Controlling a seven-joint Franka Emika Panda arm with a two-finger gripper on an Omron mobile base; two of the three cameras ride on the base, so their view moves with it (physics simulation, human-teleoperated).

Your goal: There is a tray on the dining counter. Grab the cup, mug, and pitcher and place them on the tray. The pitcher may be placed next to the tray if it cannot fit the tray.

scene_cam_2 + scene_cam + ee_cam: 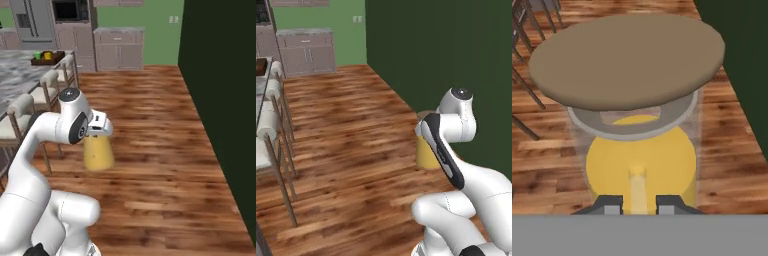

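A white robot arm carries the pitcher (98,153) above the wooden floor (150,150) of a kitchen, well apart from the marble desk (20,75) where it belongs. The gripper (638,204) is narrowly closed on the glass vessel, its two dark fingers (609,205) pinching a thin part at the pitcher's side; in the hand view the brown cork lid (627,60) looms large above the orange-yellow liquid. In the right base view the carafe hangs just below the wrist, clear of the floor.

At the far end of the desk the dark wooden tray (47,61) already holds the green cup (37,54) and the yellow mug (48,55), side by side. By that showing two of the three vessels appear delivered, and the pitcher is the last one left to bring over and set on the tray, or beside it if room runs short. A row of stools (47,82) lines the desk's near edge.

No brand, label or readable writing appears on anything.
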